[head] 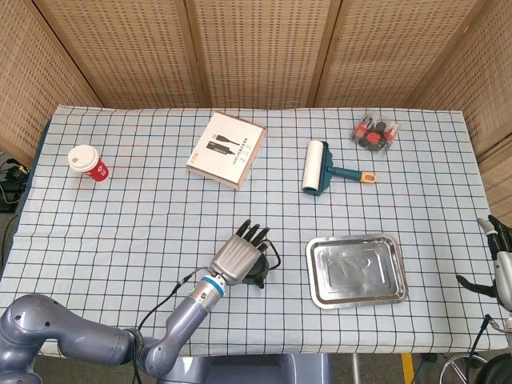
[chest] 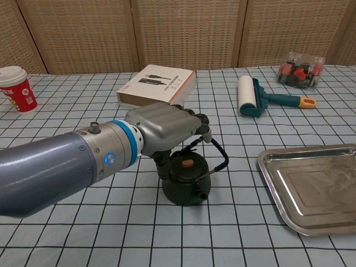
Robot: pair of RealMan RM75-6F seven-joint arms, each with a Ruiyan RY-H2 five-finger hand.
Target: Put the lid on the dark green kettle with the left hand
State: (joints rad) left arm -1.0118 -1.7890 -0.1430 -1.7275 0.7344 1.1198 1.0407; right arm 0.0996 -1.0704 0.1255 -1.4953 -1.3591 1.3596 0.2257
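Checked blue-and-white cloth covers the table (head: 120,208), on which everything stands. Left hand (chest: 164,128) hangs just above the dark green kettle (chest: 185,183), its grey back upward and its fingers (chest: 201,123) curled down over the kettle's far side; whether they touch the kettle or its looped handle cannot be told. Lid (chest: 187,166), with a small brown knob, sits in the kettle's mouth, directly below the palm. Steel tray (head: 356,270) lies to the right of this hand, well apart. Beyond the fingertips lie a white box (head: 227,150) and, further right, a lint roller (head: 317,166); a clear packet of red and black pieces (head: 375,133) lies beyond the roller. Red paper cup (head: 87,163) stands far to the left. Right hand (head: 498,240) shows only at the picture's edge beside the table; its grip cannot be told.
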